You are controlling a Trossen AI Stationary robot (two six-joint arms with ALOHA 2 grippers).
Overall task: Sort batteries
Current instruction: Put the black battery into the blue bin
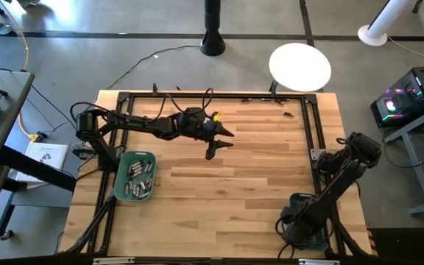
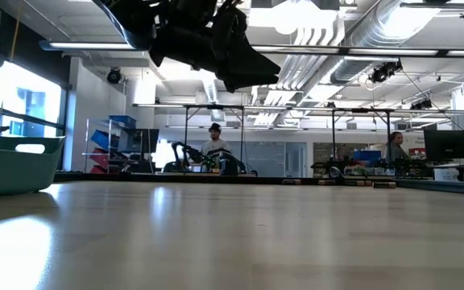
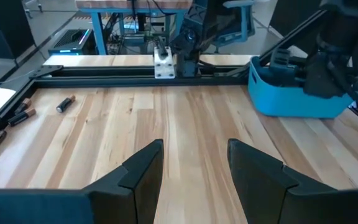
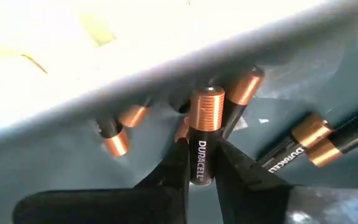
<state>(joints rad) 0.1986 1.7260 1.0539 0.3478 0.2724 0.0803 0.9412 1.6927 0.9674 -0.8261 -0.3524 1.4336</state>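
Down inside the bin at the near right corner of the table [image 1: 219, 213], the right gripper [image 4: 201, 163] is pinched on one black-and-copper battery [image 4: 204, 134], fingers [image 4: 169, 171] clamping its dark barrel while the copper end stands clear beyond them. More copper-topped batteries [image 4: 309, 137] lie loose against the bin's pale wall all round it, some touching the held one. Right arm is folded low over that right bin [image 3: 291, 99]; from above the arm hides most of it. Out over the middle of the table, toward the far side, the left gripper [image 1: 216, 145] hangs well above the wood with fingers [image 3: 143, 171] spread apart and nothing between them. Left bin [image 1: 121, 180], near the left edge, holds a heap of batteries [image 1: 140, 179], dark and silvery mixed. A few strays [image 3: 65, 104] lie on bare wood by the far right frame rail. Handling, as I judge it: each battery is a small, rigid, smooth metal cylinder, fairly dense for its size, prone to roll and to squirt out of a loose pinch. Best taken across the barrel at mid-length, squarely, not by the rounded ends. Not fragile; a firm squeeze should do no harm.
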